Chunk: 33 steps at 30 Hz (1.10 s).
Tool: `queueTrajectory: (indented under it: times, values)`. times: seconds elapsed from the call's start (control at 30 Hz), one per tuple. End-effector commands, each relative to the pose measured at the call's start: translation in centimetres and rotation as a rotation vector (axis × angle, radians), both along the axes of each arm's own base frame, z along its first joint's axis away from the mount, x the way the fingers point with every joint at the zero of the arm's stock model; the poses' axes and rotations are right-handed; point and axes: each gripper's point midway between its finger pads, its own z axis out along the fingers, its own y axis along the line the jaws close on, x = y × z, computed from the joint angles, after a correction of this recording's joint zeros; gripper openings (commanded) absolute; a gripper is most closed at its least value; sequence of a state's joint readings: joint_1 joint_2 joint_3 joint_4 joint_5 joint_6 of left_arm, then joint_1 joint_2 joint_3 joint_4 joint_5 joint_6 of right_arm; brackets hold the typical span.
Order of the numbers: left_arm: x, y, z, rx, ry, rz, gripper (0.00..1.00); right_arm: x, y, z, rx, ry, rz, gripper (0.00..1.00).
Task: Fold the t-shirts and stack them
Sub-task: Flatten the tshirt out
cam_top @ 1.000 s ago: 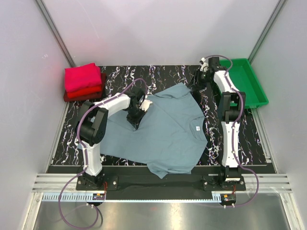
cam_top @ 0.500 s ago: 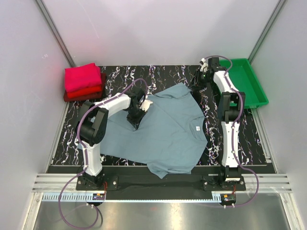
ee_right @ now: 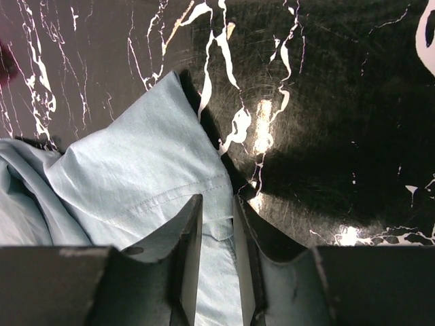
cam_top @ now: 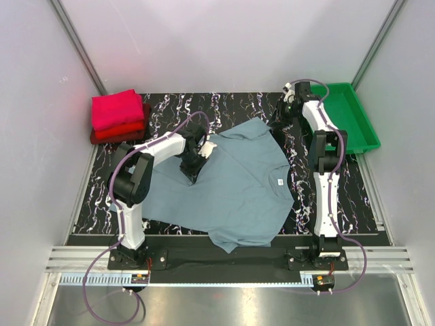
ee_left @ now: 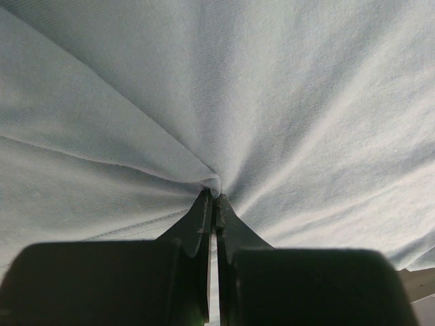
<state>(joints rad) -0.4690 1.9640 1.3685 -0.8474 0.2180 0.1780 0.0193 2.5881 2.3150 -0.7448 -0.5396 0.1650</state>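
**A:** If you count the cloth, how many pieces are out?

**B:** Four. One grey-blue t-shirt [cam_top: 231, 197] lies spread open on the table [cam_top: 231, 109]. One folded magenta-pink t-shirt [cam_top: 115, 109] sits on one folded red t-shirt [cam_top: 119, 130] and one folded dark maroon one in the far left corner. There is also one green tray [cam_top: 353, 115] at the far right, and there are two arms.

**A:** Which way does the spread one lie?

**B:** Its long axis runs roughly left to right. The white neck tag [cam_top: 279, 181] is toward the right arm and the hem toward the left. One sleeve [ee_right: 143, 170] points to the far side.

**A:** And the pincers?

**B:** The left gripper [ee_left: 212, 197] is clamped tight on a pinch of the grey-blue t-shirt, and the cloth draws into creases at its tips. The right gripper [ee_right: 217, 204] is at the far sleeve with its jaws a narrow gap apart. They straddle the stitched hem, with cloth lying between them.

**A:** Anything different from a second ago?

**B:** From above, hardly anything. The shirt keeps the same outline, and both arms sit almost where they were.
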Motion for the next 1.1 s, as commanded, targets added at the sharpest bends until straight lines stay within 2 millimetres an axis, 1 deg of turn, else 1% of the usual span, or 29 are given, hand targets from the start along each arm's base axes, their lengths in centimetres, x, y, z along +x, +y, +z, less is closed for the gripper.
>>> queueTrajectory:
  times: [0.0,0.03,0.13,0.17,0.23,0.33,0.37,0.5,0.63,0.7,0.73,0.77,0.8,0.83,0.87,0.9,0.93,0.97,1.0,1.03,1.07]
  values:
    - [0.7,-0.6,1.5,-0.013,-0.039,-0.009,0.0,0.8,-0.1,0.0,0.006,-0.023,-0.007,0.32]
    - [0.6,-0.6,1.5,-0.012,-0.038,-0.01,0.0,0.7,-0.3,-0.2,-0.001,-0.018,-0.01,0.36]
    - [0.6,-0.5,1.5,-0.012,-0.04,-0.008,0.0,0.6,-0.4,-0.3,-0.009,-0.015,-0.009,0.4]
    - [0.6,-0.5,1.4,-0.011,-0.039,-0.008,0.0,0.6,-0.4,-0.2,-0.008,-0.015,-0.008,0.4]
    - [0.7,-0.6,1.5,-0.01,-0.039,-0.01,0.0,0.3,-0.3,-0.7,-0.004,-0.003,-0.006,0.39]
    - [0.8,-0.7,1.6,-0.01,-0.044,-0.012,0.0,0.2,-0.1,-0.9,0.008,0.003,0.001,0.33]
    - [0.8,-0.7,1.5,-0.009,-0.042,-0.012,0.0,0.2,-0.1,-0.9,0.01,0.003,0.0,0.23]
    - [0.7,-0.7,1.5,-0.008,-0.042,-0.014,0.0,0.5,-0.1,-0.5,0.01,-0.008,-0.002,0.01]
    - [0.8,-0.6,1.6,-0.004,-0.049,-0.017,0.0,0.6,-0.3,0.8,0.005,-0.033,-0.002,0.0]
    - [1.3,-0.4,2.1,0.005,-0.072,-0.02,0.0,0.8,-0.5,2.8,0.017,-0.063,-0.003,0.0]
    - [1.9,-0.1,2.7,0.019,-0.106,-0.02,0.0,0.9,-0.4,3.7,0.019,-0.078,-0.005,0.0]
    - [2.6,0.4,3.3,0.026,-0.131,-0.013,0.0,1.0,-0.4,5.7,0.023,-0.113,-0.006,0.0]
    - [3.6,0.6,4.3,0.023,-0.171,-0.006,0.0,1.3,-1.5,7.1,0.028,-0.138,-0.026,0.0]
    - [4.4,1.0,5.2,0.025,-0.209,0.004,0.0,1.4,-2.1,8.3,0.025,-0.162,-0.034,0.0]
    - [5.7,2.3,6.5,0.049,-0.261,0.02,0.0,1.4,-2.3,11.1,0.018,-0.216,-0.031,0.0]
    - [7.1,2.6,8.3,0.048,-0.317,0.027,0.0,1.5,-2.8,12.5,0.009,-0.248,-0.034,0.0]
    - [8.2,4.0,10.0,0.072,-0.373,0.05,0.0,1.3,-3.1,15.4,0.004,-0.306,-0.037,0.0]
    - [9.0,4.7,11.3,0.081,-0.418,0.037,0.0,1.2,-3.2,17.0,0.003,-0.336,-0.038,0.0]
    - [10.3,5.2,13.3,0.089,-0.482,0.043,0.0,1.1,-3.4,18.8,-0.001,-0.373,-0.042,0.0]
    - [11.0,6.4,15.0,0.109,-0.533,0.06,0.0,0.6,-3.7,21.9,-0.003,-0.432,-0.044,0.0]
    - [11.9,6.8,16.7,0.116,-0.586,0.05,0.0,0.3,-3.7,23.6,-0.003,-0.465,-0.044,0.0]
